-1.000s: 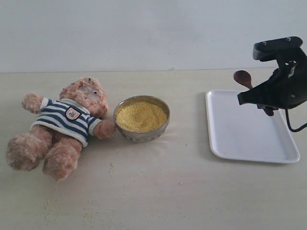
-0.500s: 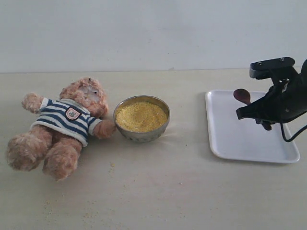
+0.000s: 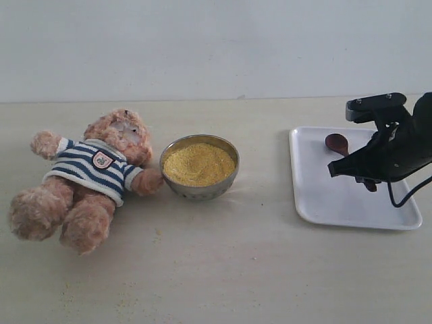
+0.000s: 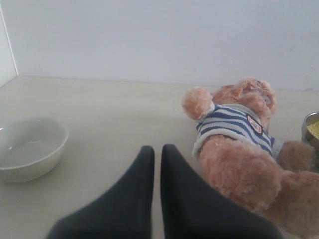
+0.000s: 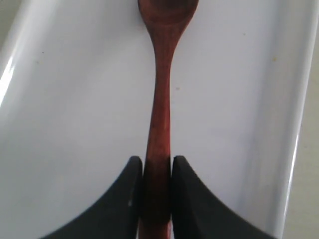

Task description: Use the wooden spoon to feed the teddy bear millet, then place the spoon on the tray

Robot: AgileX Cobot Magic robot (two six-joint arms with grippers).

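Note:
The teddy bear (image 3: 91, 177) lies on its back at the left of the table, one paw against the metal bowl (image 3: 200, 167) heaped with millet (image 3: 198, 163). Over the white tray (image 3: 324, 196) at the right, my right gripper (image 3: 368, 177) is shut on the handle of the wooden spoon (image 3: 337, 143), whose oval bowl rests low on the tray's far part. The right wrist view shows the spoon (image 5: 160, 99) pinched between the right gripper's (image 5: 157, 162) fingers above the tray (image 5: 75, 114). My left gripper (image 4: 157, 149) is shut and empty, beside the bear (image 4: 244, 144).
Loose millet grains (image 3: 156, 233) are scattered on the table in front of the bear. A white ceramic bowl (image 4: 30, 147) sits off to the side in the left wrist view. The bare table between metal bowl and tray holds nothing.
My right gripper has come down with the spoon, from above the tray's far edge to low over the tray surface. Bear, bowl and tray have not moved.

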